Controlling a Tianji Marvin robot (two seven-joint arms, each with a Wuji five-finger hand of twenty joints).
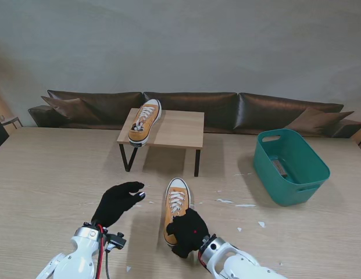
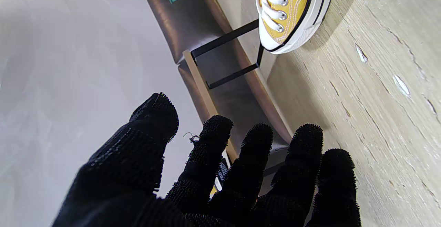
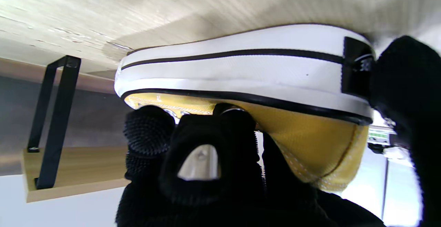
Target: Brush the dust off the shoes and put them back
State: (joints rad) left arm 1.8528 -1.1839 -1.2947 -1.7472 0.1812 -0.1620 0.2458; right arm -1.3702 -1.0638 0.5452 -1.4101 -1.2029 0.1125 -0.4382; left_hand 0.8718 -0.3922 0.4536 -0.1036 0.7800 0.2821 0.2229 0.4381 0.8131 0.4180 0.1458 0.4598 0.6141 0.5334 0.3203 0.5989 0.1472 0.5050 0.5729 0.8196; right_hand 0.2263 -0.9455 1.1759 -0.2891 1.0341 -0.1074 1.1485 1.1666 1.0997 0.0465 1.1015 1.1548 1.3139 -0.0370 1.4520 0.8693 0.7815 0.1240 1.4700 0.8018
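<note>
One yellow sneaker (image 1: 176, 204) with white laces lies on the table in front of me, toe pointing away. My black-gloved right hand (image 1: 188, 231) is shut on its heel end; the right wrist view shows the fingers (image 3: 193, 158) over the yellow upper and the thumb against the sneaker's white sole (image 3: 248, 72). My left hand (image 1: 118, 202) hovers open just left of that sneaker, its bristled fingers (image 2: 255, 158) spread, touching nothing. The sneaker's toe (image 2: 293, 10) shows beyond them. A second yellow sneaker (image 1: 145, 121) rests on the left end of the small wooden stand (image 1: 180, 129).
A teal basket (image 1: 290, 165) stands on the table at the right, with something small inside. White scraps (image 1: 235, 203) lie scattered right of the near sneaker. The stand's black legs (image 1: 127, 157) are just beyond it. A brown sofa (image 1: 267, 110) runs behind the table.
</note>
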